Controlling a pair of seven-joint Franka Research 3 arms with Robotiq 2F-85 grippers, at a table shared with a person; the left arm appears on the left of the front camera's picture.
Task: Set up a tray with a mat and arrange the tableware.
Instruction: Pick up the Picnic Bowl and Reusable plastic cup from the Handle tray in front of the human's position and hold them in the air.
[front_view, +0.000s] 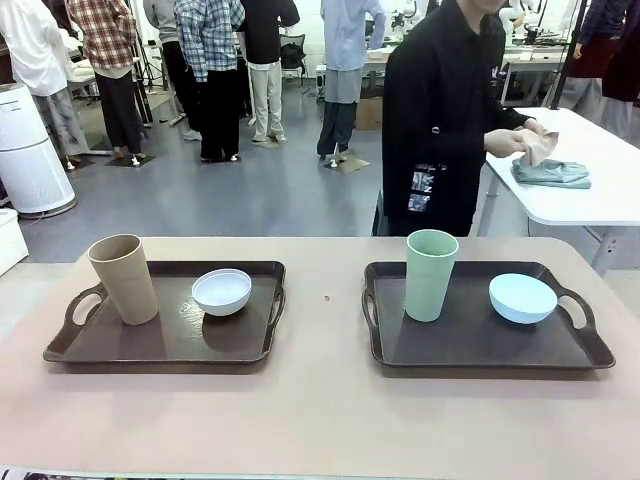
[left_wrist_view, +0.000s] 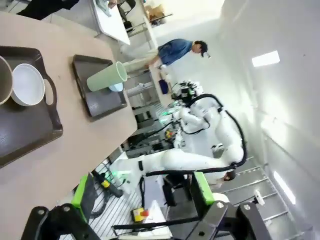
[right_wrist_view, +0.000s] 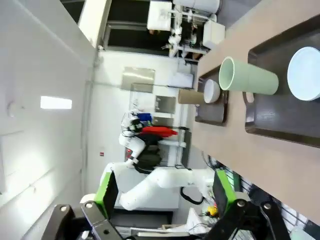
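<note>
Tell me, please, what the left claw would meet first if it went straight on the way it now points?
Probably the right arm: the open left claw points alongside the table, off its edge, at that white arm. How far off it is, I cannot tell.

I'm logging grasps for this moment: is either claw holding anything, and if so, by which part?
Nothing is held. The left claw and the right claw both stand open with nothing between their fingers.
</note>
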